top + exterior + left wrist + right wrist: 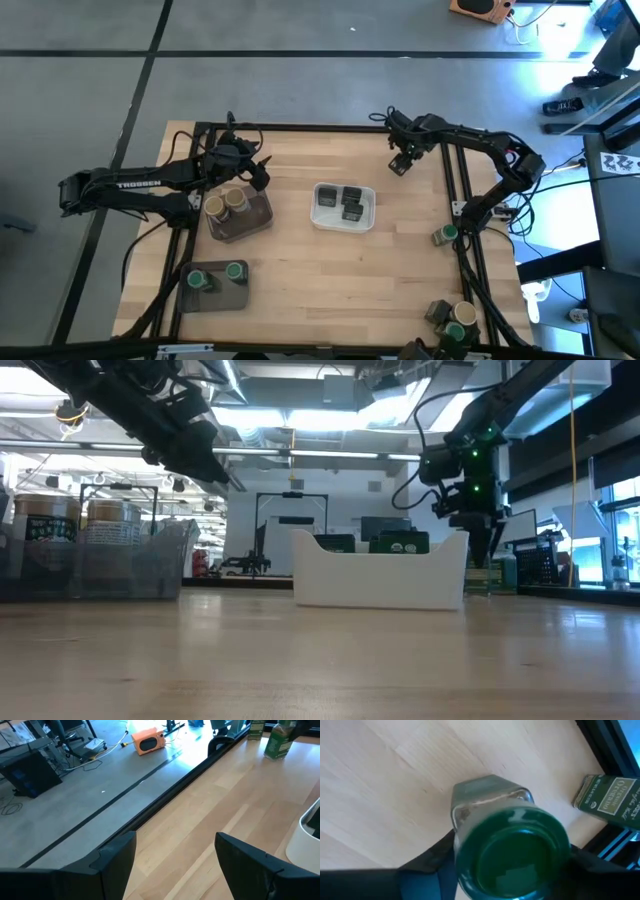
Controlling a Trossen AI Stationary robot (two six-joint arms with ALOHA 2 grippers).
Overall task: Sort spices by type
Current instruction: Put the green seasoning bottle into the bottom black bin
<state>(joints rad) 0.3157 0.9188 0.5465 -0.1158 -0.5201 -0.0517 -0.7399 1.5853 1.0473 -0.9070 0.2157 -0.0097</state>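
The step in hand is picking up one more spice at the far right of the table. The right gripper (400, 162) has its fingers pressed against both sides of a green-lidded jar (515, 845). I cannot tell whether the jar is off the wood. A dark tin (610, 800) lies just beside it.

The left gripper (175, 855) hangs released and empty at the far left, above the dark tray (262, 222) holding two tan-topped jars (226, 203).

Two more green-lidded jars stand in the near-left tray (218, 292), and the tins sit in the white tray (318, 218). So the next move likely calls for a firm lift. The carry would then cross the table to that near-left tray, clear of the white tray and the left arm
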